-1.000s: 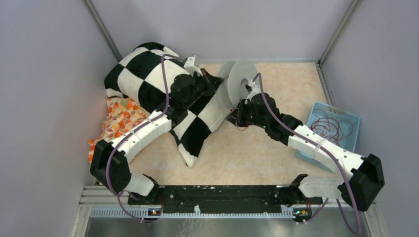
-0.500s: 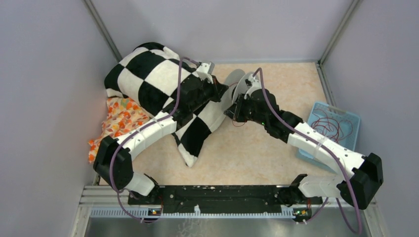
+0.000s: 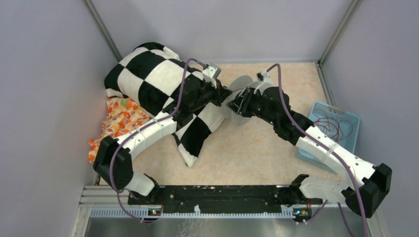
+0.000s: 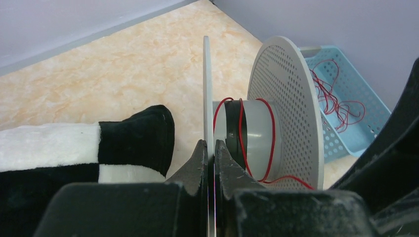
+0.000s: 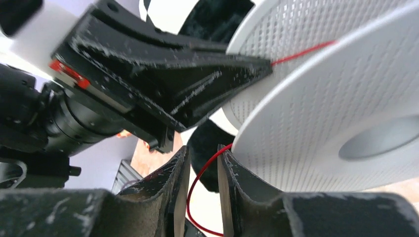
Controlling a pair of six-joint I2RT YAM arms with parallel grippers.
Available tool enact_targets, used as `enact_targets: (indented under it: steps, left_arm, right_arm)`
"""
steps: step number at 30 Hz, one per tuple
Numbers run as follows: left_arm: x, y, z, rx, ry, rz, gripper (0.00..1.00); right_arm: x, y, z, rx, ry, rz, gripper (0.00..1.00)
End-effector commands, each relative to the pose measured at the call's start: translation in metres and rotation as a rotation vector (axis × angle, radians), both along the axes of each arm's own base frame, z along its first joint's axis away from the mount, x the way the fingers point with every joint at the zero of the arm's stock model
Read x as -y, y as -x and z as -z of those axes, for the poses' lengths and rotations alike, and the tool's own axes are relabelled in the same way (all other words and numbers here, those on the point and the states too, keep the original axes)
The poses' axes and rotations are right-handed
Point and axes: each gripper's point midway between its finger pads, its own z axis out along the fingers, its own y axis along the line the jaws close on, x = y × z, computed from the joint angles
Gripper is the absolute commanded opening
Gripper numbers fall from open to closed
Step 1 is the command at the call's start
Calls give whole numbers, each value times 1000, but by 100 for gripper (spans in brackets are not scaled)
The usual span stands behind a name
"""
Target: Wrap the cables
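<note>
Thin dark-red cable (image 4: 241, 129): winding onto hub of white perforated plastic spool (image 4: 286, 98), probably mid-wrap. Left tool (image 4: 209, 148) pinching spool flange; right tool (image 5: 202, 157) narrowly spread, guiding strand. Next, likely: laying another taut turn.

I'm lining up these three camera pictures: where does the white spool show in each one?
Top external: the spool sits just above centre, right of the checkered cushion.
Left wrist: centre-right, seen edge-on.
Right wrist: fills the right half.
Shared landmark: the checkered cushion.
</note>
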Motion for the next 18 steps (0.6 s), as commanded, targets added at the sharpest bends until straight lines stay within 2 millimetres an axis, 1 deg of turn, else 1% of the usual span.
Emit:
enact_targets:
  steps: [1,6,9,16,18]
  left_arm:
    - [7,25,-54,150,89,121,0]
    - [12,35,-56,162,86,186,0]
    - [12,40,-59,172,84,217,0]
    - [8,52,-65,211,55,257,0]
    - [6,54,-67,220,47,260,0]
  right_arm:
    - [17,-12,-8,36,-27,88,28]
    - [26,-16,-10,39,-44,136,28]
    - [31,-19,-7,26,-52,166,28]
    - [44,-23,-10,25,-90,226,29]
    - [44,-23,-10,24,-104,231,28]
